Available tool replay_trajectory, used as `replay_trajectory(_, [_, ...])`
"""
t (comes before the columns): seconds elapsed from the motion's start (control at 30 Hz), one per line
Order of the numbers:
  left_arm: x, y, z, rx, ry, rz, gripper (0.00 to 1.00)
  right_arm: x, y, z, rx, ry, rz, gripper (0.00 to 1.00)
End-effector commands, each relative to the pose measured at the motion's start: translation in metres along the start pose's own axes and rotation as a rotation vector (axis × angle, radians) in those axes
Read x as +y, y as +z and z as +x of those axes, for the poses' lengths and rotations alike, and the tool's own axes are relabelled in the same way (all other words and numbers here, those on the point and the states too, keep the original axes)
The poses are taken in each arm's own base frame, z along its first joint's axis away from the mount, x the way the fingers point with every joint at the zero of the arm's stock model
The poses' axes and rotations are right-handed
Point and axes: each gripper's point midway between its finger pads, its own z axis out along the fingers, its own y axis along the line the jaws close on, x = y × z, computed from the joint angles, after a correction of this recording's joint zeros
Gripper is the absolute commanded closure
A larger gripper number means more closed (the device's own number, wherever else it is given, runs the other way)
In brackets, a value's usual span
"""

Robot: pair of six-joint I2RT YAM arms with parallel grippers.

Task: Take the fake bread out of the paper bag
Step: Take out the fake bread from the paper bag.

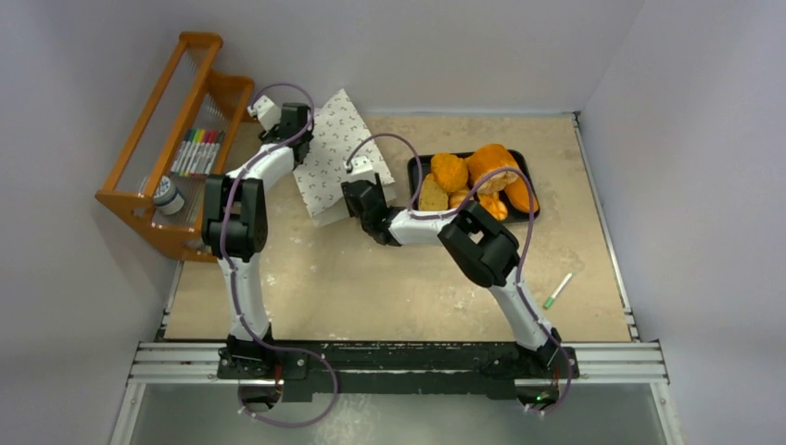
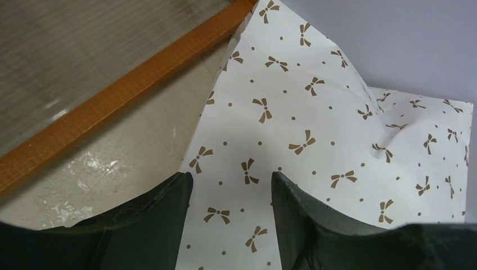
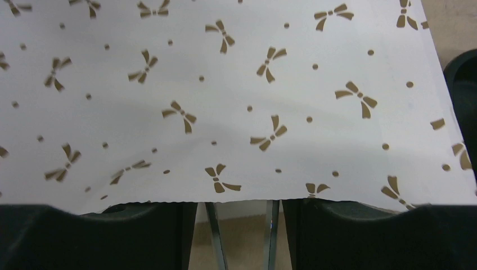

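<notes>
Now paper bag [image 1: 338, 139] long axis near-to-far; left gripper [image 2: 232, 194] parted at its far-left edge, right gripper [image 3: 240, 225] parted at near edge.

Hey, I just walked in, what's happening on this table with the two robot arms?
The left gripper is parted at the far side of a large white paper bag printed with brown bows, which lies on the table. The right gripper sits at the bag's near edge. Its fingertips are hidden under the paper, but they are parted. Several orange and golden-brown toy bread pieces already lie in the black rectangular tray to the right.
</notes>
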Motion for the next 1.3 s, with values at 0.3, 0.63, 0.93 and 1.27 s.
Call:
replay_trajectory(0.3, [-0.003,0.006,-0.007,-0.017,-0.033,0.004,0.45,0.007,0.028,-0.055,-0.054,0.089,-0.023,0.64])
replay_trajectory(0.63, [-0.012,0.0,-0.022,-0.033,-0.05,0.016,0.45,-0.003,0.011,-0.061,-0.056,0.111,-0.034,1.0])
replay_trajectory(0.93, [-0.029,-0.009,-0.046,-0.055,-0.078,0.033,0.46,-0.007,-0.056,-0.054,-0.005,0.096,-0.102,1.0])
replay_trajectory(1.27, [-0.031,-0.022,-0.055,-0.049,-0.085,0.039,0.46,0.017,-0.141,-0.018,0.106,0.07,-0.193,1.0])
